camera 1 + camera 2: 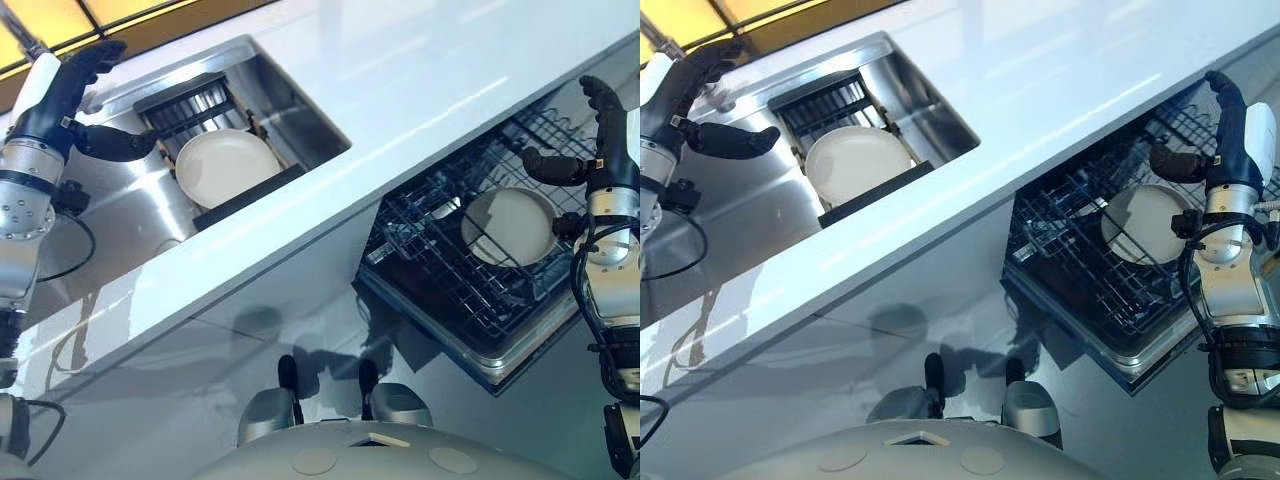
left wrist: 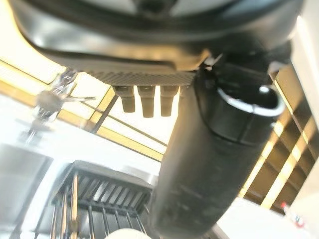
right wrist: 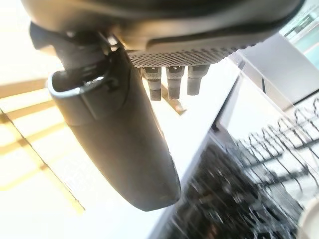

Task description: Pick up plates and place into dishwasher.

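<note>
A cream plate (image 1: 226, 165) leans in the black drying rack (image 1: 205, 103) inside the steel sink (image 1: 120, 200). A second cream plate (image 1: 510, 226) lies in the pulled-out dishwasher rack (image 1: 450, 280) at the right. My left hand (image 1: 75, 90) hovers open over the sink, left of the rack, its thumb (image 2: 214, 164) stretched toward the plate without touching it. My right hand (image 1: 600, 125) is raised open above the far right of the dishwasher rack, its thumb (image 3: 119, 144) sticking out, holding nothing.
A white counter (image 1: 400, 90) runs diagonally between the sink and the dishwasher. A tap (image 2: 47, 102) stands at the sink's back edge. The open dishwasher door (image 1: 480, 365) juts out below the rack.
</note>
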{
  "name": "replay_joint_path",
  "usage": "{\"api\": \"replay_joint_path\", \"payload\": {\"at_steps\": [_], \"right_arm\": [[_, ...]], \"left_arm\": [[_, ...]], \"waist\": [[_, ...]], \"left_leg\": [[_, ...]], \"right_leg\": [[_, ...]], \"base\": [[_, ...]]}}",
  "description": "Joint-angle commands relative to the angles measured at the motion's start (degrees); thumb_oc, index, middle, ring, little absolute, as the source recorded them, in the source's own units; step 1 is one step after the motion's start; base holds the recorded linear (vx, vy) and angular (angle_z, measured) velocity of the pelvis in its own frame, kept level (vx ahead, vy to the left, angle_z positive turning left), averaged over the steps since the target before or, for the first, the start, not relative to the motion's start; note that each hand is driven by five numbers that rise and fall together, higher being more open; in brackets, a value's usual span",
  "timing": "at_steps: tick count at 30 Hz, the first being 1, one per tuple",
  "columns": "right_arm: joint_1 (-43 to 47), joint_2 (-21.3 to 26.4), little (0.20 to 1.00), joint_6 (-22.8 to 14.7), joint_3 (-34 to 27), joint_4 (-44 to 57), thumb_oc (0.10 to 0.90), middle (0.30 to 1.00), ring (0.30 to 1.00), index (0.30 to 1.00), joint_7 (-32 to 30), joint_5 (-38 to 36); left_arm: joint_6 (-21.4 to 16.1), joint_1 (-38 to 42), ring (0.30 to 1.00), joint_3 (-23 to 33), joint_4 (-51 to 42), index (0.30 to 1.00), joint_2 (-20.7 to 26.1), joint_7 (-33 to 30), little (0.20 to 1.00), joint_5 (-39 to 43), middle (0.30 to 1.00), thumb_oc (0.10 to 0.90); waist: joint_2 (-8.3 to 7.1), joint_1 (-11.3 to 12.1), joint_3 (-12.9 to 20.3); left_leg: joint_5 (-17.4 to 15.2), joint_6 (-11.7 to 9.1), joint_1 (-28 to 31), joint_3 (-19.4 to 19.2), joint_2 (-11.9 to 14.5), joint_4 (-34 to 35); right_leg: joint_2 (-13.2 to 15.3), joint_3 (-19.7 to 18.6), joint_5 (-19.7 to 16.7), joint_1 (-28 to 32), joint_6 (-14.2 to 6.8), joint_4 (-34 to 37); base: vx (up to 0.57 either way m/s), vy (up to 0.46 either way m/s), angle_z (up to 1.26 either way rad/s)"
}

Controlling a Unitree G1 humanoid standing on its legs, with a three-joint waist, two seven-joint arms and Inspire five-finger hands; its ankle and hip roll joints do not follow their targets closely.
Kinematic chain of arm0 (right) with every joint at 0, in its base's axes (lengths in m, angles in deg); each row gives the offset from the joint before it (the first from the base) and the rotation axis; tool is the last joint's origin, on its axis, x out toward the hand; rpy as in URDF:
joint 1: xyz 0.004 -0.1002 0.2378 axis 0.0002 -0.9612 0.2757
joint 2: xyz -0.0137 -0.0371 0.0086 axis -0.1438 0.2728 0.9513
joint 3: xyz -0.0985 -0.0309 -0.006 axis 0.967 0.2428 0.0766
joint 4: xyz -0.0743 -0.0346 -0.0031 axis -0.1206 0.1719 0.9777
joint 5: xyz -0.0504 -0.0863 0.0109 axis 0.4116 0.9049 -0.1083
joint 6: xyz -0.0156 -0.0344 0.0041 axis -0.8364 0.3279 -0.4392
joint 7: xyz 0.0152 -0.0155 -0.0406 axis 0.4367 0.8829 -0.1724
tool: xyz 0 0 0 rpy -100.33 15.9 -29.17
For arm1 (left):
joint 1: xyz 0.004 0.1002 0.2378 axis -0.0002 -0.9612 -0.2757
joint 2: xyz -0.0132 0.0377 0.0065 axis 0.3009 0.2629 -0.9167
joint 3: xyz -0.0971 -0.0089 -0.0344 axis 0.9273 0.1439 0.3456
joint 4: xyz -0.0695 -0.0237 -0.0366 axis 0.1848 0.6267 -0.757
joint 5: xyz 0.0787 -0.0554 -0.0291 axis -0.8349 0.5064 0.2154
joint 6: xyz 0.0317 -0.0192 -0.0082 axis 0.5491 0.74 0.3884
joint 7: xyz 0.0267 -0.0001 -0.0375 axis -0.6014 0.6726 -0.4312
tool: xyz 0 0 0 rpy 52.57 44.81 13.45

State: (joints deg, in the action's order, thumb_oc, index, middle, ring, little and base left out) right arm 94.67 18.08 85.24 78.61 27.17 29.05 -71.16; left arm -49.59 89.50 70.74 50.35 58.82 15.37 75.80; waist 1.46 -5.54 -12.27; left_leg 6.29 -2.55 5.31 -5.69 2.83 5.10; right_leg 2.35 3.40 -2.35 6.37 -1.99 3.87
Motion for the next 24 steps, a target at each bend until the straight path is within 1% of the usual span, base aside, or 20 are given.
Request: {"api": "replay_joint_path", "payload": {"at_steps": [1,5,6,7,10,11,14,16,18,20,21,22,24], "right_arm": [[0.4,6.2,0.900,-6.9,-3.6,6.7,0.800,0.900,0.900,0.900,-1.7,-3.9],[0.4,4.0,0.900,-7.8,-3.3,9.7,0.800,0.900,0.900,0.900,2.5,-9.4],[0.5,3.3,0.900,-8.1,-2.9,10.4,0.800,0.900,0.900,0.900,3.6,-10.8],[0.3,2.3,0.900,-8.3,-2.5,11.4,0.800,0.900,0.900,0.900,5.3,-12.5],[0.1,1.3,0.900,-8.3,-1.7,13.0,0.800,0.900,0.900,0.900,7.1,-14.1],[0.0,1.2,0.900,-8.0,-1.4,13.8,0.800,0.900,0.900,0.900,7.8,-14.6],[0.3,1.5,0.900,-7.2,-0.4,14.7,0.800,0.900,0.900,0.900,8.8,-15.0],[-0.1,1.4,0.900,-6.6,0.0,15.9,0.800,0.900,0.900,0.900,11.3,-18.5],[-1.2,0.4,0.900,-6.2,0.2,17.2,0.800,0.900,0.900,0.900,16.1,-25.1],[-2.5,-1.5,0.900,-4.4,0.6,18.9,0.800,0.900,0.900,0.900,21.3,-33.1],[-3.6,-3.3,0.900,-3.6,1.1,19.8,0.800,0.900,0.900,0.900,24.2,-36.3],[-4.7,-4.8,0.900,-2.9,1.7,20.3,0.800,0.900,0.900,0.900,26.2,-38.1],[-6.2,-6.3,0.900,-2.4,2.5,20.7,0.800,0.900,0.900,0.900,28.1,-38.0]], "left_arm": [[0.5,5.8,0.900,1.1,4.4,0.900,4.9,0.8,0.900,-3.3,0.900,0.800],[4.3,7.4,0.900,-0.1,6.8,0.900,4.8,6.0,0.900,-4.1,0.900,0.800],[5.4,8.5,0.900,-1.2,8.0,0.900,5.0,7.2,0.900,-4.3,0.900,0.800],[7.7,10.7,0.900,-2.6,10.1,0.900,5.2,9.6,0.900,-4.9,0.900,0.800],[10.4,14.4,0.900,-5.6,14.2,0.900,6.2,12.8,0.900,-8.1,0.900,0.800],[11.9,16.4,0.900,-7.4,16.9,0.900,6.9,15.2,0.900,-9.3,0.900,0.800],[13.7,19.4,0.900,-10.2,21.9,0.900,8.0,18.8,0.900,-9.3,0.900,0.800],[15.2,21.0,0.900,-11.4,24.9,0.900,8.7,19.4,0.900,-7.7,0.900,0.800],[15.7,21.1,0.900,-11.4,26.7,0.900,8.7,19.5,0.900,-7.2,0.900,0.800],[16.0,20.6,0.900,-11.0,27.8,0.900,8.6,19.2,0.900,-7.4,0.900,0.800],[16.1,20.2,0.900,-10.6,28.6,0.900,8.3,18.5,0.900,-7.8,0.900,0.800],[16.0,19.8,0.900,-10.5,29.6,0.900,8.3,18.0,0.900,-7.4,0.900,0.800],[15.9,20.0,0.900,-10.3,31.4,0.900,8.2,17.6,0.900,-7.0,0.900,0.800]], "waist": [[2.12,-0.9,8.0],[2.78,-1.8,8.1],[3.09,-2.2,8.1],[3.42,-2.7,8.2],[3.93,-3.4,8.1],[4.17,-3.9,8.0],[4.55,-4.7,7.7],[4.74,-5.4,7.5],[4.86,-5.9,7.3],[4.90,-6.4,7.1],[4.89,-6.8,6.9],[4.89,-7.2,6.8],[4.88,-7.7,6.6]], "left_leg": [[-5.1,0.5,0.2,-0.7,-3.9,-0.1],[-5.3,0.9,0.4,-1.6,-4.0,-0.1],[-5.4,1.0,0.5,-1.9,-4.2,-0.1],[-5.5,1.3,0.6,-2.4,-4.3,-0.1],[-5.8,1.7,0.8,-3.2,-4.6,-0.1],[-6.0,1.9,0.7,-3.5,-4.9,-0.1],[-6.2,2.3,0.7,-4.3,-5.2,-0.1],[-6.4,2.6,0.6,-5.1,-5.5,-0.1],[-6.5,2.8,0.5,-6.2,-5.6,-0.1],[-6.6,3.0,0.5,-6.9,-5.7,-0.1],[-6.8,3.2,0.6,-7.6,-5.8,-0.1],[-7.0,3.3,0.7,-8.4,-5.8,-0.1],[-7.2,3.6,0.7,-9.4,-5.9,-0.1]], "right_leg": [[-2.4,2.3,4.8,-3.1,-3.9,-6.4],[-2.1,2.2,5.0,-3.9,-4.3,-7.6],[-1.9,2.1,5.1,-4.1,-4.5,-7.8],[-1.6,2.1,5.1,-4.4,-4.7,-8.3],[-1.2,2.0,4.8,-5.2,-5.4,-9.2],[-0.9,1.9,4.6,-5.7,-5.7,-9.7],[-0.2,1.8,4.0,-6.7,-6.5,-10.5],[0.2,1.5,3.3,-7.6,-7.1,-11.2],[0.4,1.1,2.6,-8.3,-7.6,-11.7],[0.5,0.8,2.0,-8.7,-7.9,-12.0],[0.6,0.6,1.6,-9.1,-8.2,-12.3],[0.8,0.3,1.1,-9.6,-8.5,-12.7],[1.0,0.0,0.5,-10.0,-8.8,-12.7]], "base": [[-0.01,0.118,-0.24],[0.00,0.113,-0.23],[0.03,0.148,-0.25],[0.03,0.142,-0.22],[0.02,0.110,-0.16],[0.01,0.125,-0.20],[0.02,0.132,-0.24],[0.03,0.159,-0.29],[0.03,0.125,-0.30],[0.04,0.108,-0.34],[0.06,0.125,-0.38],[0.06,0.125,-0.36],[0.05,0.104,-0.30]]}}
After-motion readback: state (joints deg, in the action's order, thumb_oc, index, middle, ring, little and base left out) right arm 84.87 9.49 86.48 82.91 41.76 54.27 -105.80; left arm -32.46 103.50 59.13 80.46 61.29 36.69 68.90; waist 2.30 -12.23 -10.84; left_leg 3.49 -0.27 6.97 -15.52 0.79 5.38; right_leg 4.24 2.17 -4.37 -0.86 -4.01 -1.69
